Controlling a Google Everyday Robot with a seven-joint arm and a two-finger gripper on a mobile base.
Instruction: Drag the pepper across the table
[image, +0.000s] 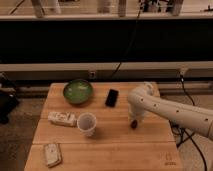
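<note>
The pepper (134, 124) is a small dark red-brown oblong item lying on the light wooden table (115, 150), right of centre. My gripper (134, 119) points down directly over it at the end of the white arm that enters from the right; its tips are at the pepper. Whether it touches or holds the pepper is hidden by the wrist.
A green bowl (78, 91) sits at the back left. A flat black phone (112, 97) lies behind the gripper. A white cup (87, 123) stands left of the pepper. A white packet (62, 118) and another small packet (51, 154) lie at the left.
</note>
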